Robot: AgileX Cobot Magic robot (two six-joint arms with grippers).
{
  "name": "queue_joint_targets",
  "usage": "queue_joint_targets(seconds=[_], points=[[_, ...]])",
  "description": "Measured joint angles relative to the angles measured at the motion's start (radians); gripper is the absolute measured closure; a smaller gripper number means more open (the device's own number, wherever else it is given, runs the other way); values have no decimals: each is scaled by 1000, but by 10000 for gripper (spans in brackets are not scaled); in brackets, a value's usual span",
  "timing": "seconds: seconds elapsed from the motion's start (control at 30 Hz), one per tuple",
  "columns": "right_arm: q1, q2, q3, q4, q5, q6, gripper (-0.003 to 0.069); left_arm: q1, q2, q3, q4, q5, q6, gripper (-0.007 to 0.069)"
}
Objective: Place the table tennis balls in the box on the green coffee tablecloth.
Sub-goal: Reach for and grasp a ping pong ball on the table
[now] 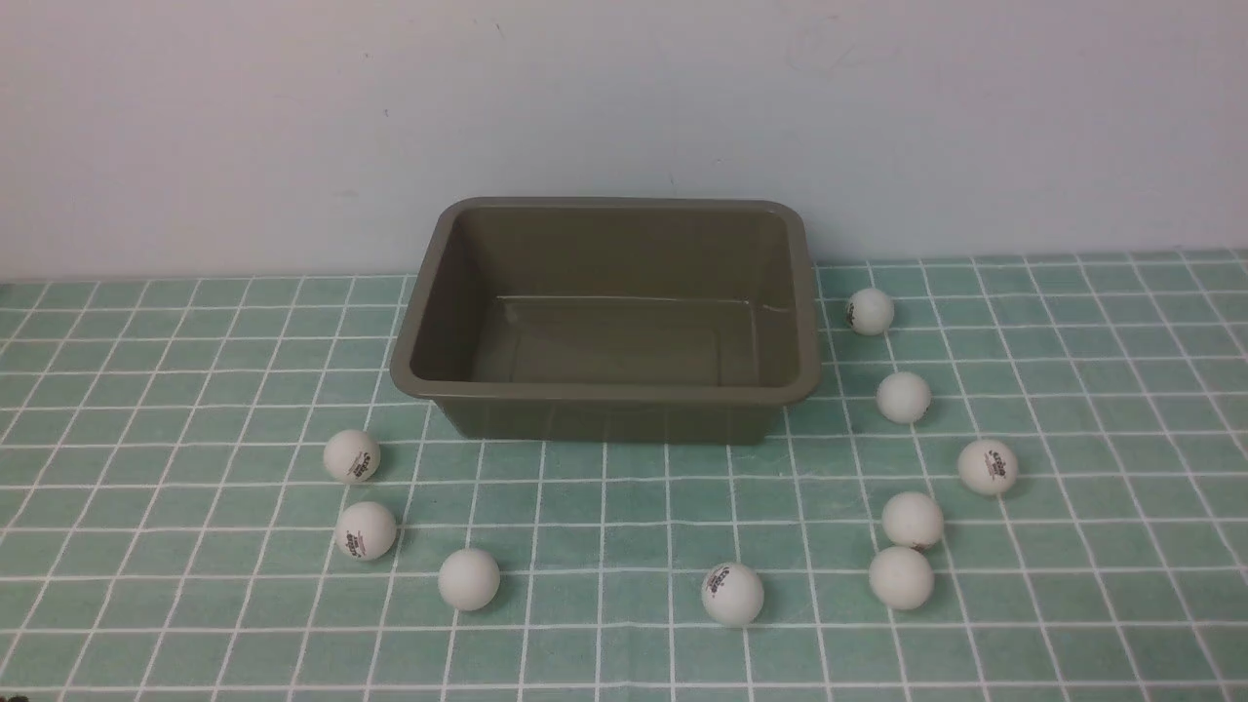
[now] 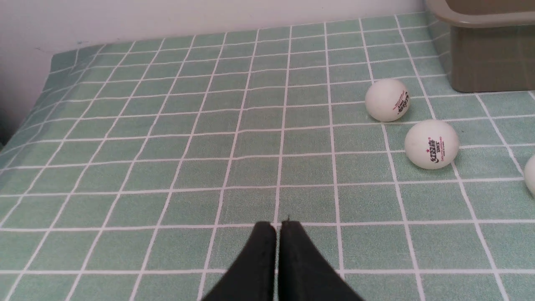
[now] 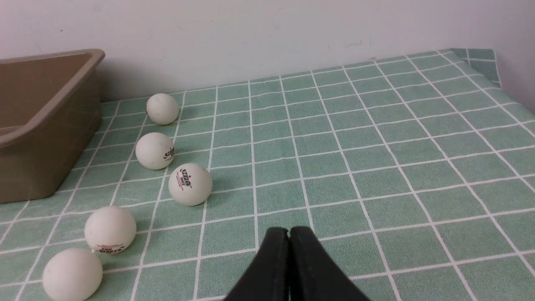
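Olive box [image 1: 604,421] sits empty mid-frame on the green cloth [image 1: 146,390], all nine balls [image 1: 468,579] lying outside it lower left and right, while my left gripper [image 2: 278,229] and right gripper [image 3: 289,232] are clenched on nothing.

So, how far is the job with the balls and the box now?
Nothing is done yet: the box is empty. Nothing is in hand: the left gripper and right gripper are shut, holding nothing. Left: all nine table tennis balls on the green tablecloth.
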Motion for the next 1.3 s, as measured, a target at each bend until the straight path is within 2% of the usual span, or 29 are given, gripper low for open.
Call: queue_joint_targets(seconds=[0.93, 1.07, 1.3], points=[[0, 0, 1, -11, -15, 2, 669, 0, 0, 1, 0, -2, 0, 629], [0, 0, 3, 63, -126, 60, 669, 0, 0, 1, 0, -2, 0, 629], [0, 0, 3, 339, -272, 210, 669, 0, 0, 1, 0, -2, 0, 629]])
